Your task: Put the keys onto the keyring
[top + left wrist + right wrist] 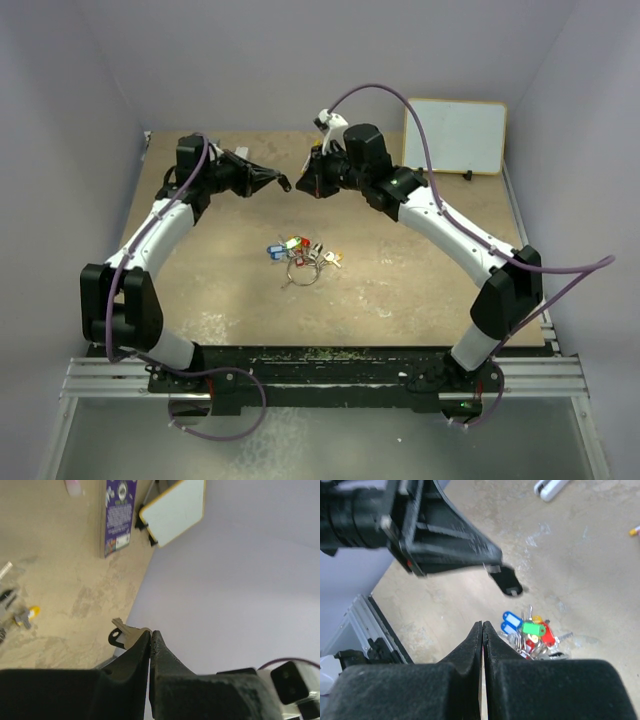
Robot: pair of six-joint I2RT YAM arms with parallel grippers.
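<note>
Single key pinched aloft, upper centre of overhead view.
Left gripper [284,184] is closed on a dark-headed key [125,634]; right gripper [306,183] is shut, nothing held. Tagged keys [298,248] and keyring [300,272] lie mid-frame below. Key's hole is best left exposed, and the ring steadied before threading.

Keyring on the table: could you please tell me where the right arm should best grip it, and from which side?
Probably its bare near arc, from straight above. The keyring lies flat, and the keys crowd its far side, so only that arc seems free for the jaws to straddle.
</note>
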